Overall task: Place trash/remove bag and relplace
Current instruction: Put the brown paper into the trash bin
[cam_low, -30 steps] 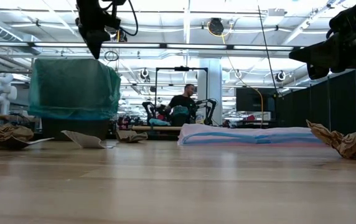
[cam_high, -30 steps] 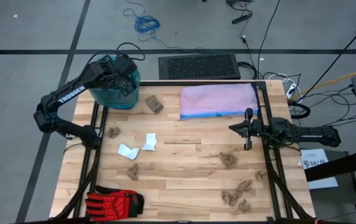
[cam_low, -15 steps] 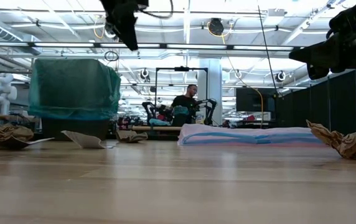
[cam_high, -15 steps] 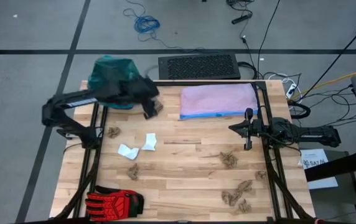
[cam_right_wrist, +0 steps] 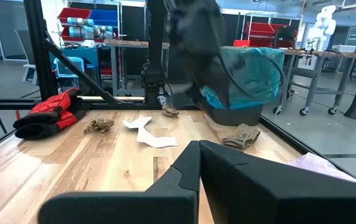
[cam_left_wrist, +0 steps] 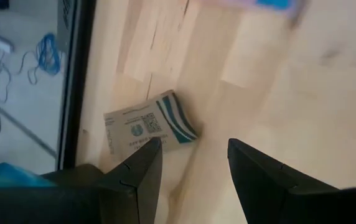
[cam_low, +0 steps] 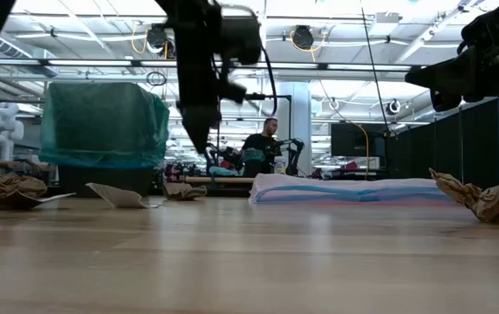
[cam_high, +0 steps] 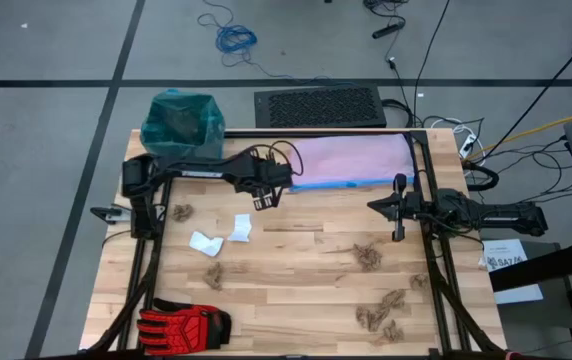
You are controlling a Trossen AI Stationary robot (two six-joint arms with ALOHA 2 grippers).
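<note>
Trash lies scattered on the desk [cam_high: 296,290], all of it outside the bin [cam_high: 182,130]: white wads [cam_high: 221,235] in front of the bin, tan shreds [cam_high: 368,256] further off toward the near right corner, and the brown block [cam_left_wrist: 151,122] just beside the bin, on its right. The bin stands at the far left corner with the teal bag [cam_high: 183,115] in it. A second ago our left gripper [cam_high: 264,196] hung over the bin; now it has swung out to the right, and it hovers above the block with its fingers [cam_left_wrist: 139,169] partly open and nothing between them. We read that as one drop finished and the next pick lined up. The block sits a little to one side of the gap, so we judge a small correction is needed before descending. Our right gripper [cam_high: 398,208] waits by the right edge of the desk, well away from the bin, fingers pressed together and empty. The bag swap has not begun.
</note>
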